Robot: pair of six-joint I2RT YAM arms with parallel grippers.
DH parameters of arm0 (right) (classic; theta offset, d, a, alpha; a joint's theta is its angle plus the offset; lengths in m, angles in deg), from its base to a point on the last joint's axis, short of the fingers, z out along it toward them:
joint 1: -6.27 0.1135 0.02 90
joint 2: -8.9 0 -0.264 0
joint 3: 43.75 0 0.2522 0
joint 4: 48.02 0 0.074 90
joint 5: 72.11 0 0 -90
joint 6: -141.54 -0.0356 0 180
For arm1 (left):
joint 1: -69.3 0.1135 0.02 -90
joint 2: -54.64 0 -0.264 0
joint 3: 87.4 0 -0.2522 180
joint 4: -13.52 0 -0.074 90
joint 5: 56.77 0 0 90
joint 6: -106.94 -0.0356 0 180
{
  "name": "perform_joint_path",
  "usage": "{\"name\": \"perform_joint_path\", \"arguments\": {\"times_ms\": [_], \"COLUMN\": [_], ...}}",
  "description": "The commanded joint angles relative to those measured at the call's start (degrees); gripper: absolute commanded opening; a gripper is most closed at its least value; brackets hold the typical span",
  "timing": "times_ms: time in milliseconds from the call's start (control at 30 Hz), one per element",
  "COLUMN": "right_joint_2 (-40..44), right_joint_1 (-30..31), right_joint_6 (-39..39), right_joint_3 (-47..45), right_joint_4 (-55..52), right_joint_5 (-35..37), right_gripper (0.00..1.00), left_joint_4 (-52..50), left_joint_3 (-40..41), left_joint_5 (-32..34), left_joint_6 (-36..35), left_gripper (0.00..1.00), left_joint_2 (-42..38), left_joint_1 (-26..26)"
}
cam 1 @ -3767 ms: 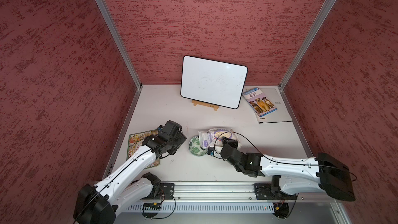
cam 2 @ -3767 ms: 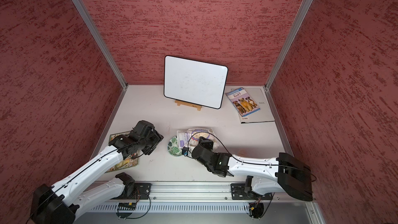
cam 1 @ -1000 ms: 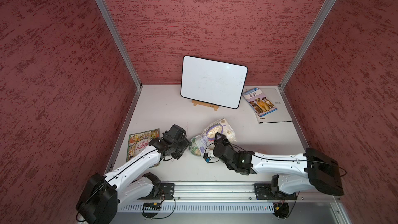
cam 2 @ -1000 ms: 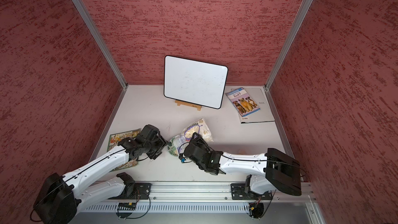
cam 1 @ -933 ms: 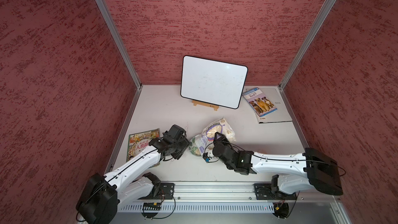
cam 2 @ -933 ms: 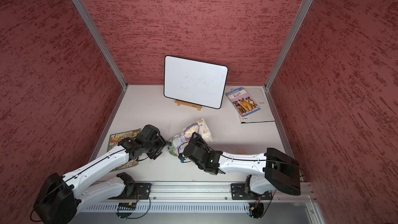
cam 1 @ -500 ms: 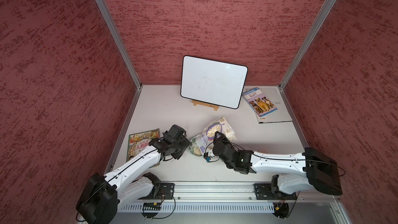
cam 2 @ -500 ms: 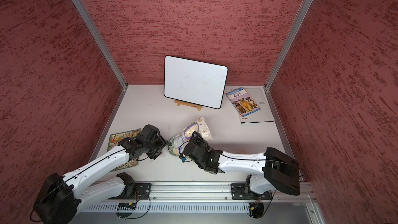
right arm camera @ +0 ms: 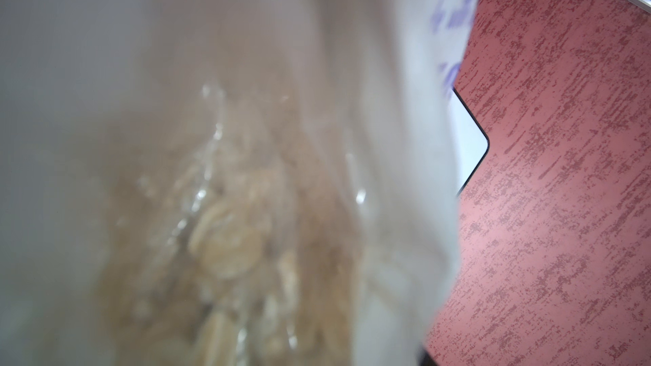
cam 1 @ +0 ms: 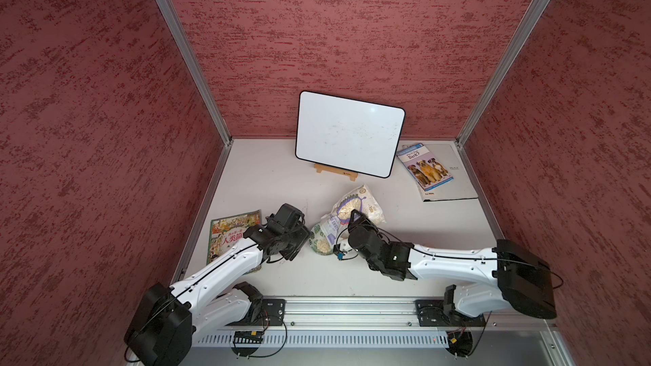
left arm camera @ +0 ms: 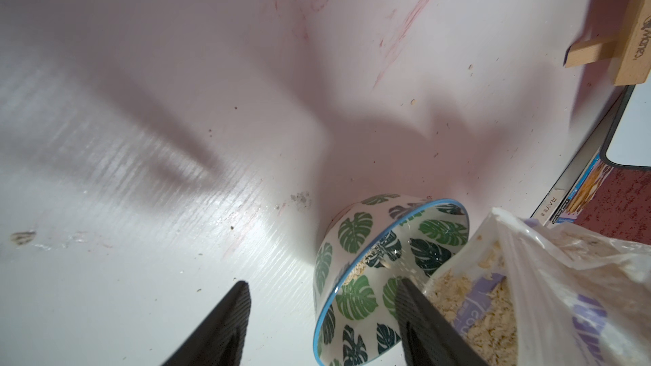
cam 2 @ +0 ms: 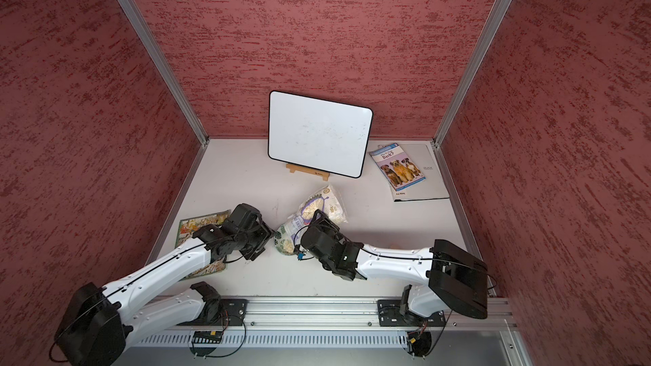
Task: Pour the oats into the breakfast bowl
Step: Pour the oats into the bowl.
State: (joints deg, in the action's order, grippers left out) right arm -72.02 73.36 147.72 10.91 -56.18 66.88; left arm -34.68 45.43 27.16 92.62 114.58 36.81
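A picture book (cam 1: 234, 237) lies at the near left of the table (cam 1: 281, 177). Just right of it, the left gripper (left arm camera: 322, 281) stands wide apart, astride the side wall of the breakfast bowl (cam 1: 318, 241) without pinching it. Some oats (left arm camera: 354, 276) already lie in the bowl. The pouch (cam 1: 355, 205) tilts mouth-down over the bowl's right rim, clamped by the right gripper (cam 1: 354, 216). A whiteboard (cam 1: 348, 135) stands far centre and a dog book (cam 1: 424, 167) lies far right
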Motion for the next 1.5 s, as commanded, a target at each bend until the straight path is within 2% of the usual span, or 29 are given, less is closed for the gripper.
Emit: {"name": "perform_joint_path", "arguments": {"times_ms": [0, 633, 1267, 1467], "right_joint_2": [1.2, 2.9, 5.4, 6.2], "right_joint_1": [-0.3, -0.7, -0.7, 0.1], "right_joint_6": [2.0, 5.2, 2.7, -1.2], "right_joint_3": [4.7, 5.4, 2.1, 2.2], "right_joint_4": [8.5, 6.1, 4.7, 0.8], "right_joint_5": [4.6, 3.6, 3.8, 3.7], "right_gripper": [0.00, 0.00, 0.00, 0.00], "left_joint_4": [0.8, 0.7, 0.2, 0.0], "left_joint_3": [0.4, 0.3, 0.1, -0.1], "left_joint_5": [0.5, 0.6, 1.3, 1.9], "left_joint_6": [0.3, 0.3, 0.3, 0.3], "left_gripper": [0.68, 0.68, 0.68, 0.68], "left_joint_2": [-0.6, -0.9, -1.2, -1.4], "left_joint_1": [-0.1, -0.1, -0.1, 0.1]}}
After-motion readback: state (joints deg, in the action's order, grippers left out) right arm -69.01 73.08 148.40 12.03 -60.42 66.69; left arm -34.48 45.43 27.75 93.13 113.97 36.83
